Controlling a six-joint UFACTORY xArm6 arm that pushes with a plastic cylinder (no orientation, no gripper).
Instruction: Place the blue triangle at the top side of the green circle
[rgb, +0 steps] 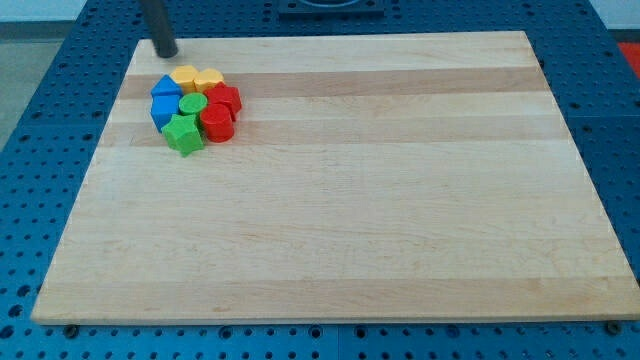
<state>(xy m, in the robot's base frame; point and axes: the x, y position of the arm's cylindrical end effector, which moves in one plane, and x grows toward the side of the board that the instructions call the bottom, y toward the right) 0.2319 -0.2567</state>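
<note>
Several blocks sit tightly clustered near the board's top left. The green circle (193, 102) is in the middle of the cluster. Two blue blocks touch its left side: an upper one with a peaked top (166, 87), which looks like the blue triangle, and a lower, boxier one (162, 111). My tip (167, 53) rests on the board above and slightly left of the cluster, a short gap from the upper blue block and touching no block.
Two yellow blocks (184, 77) (208, 80) line the cluster's top. Two red blocks (226, 98) (217, 123) sit on its right. A green star (184, 134) is at its bottom. The wooden board's top edge (330, 35) runs just behind my tip.
</note>
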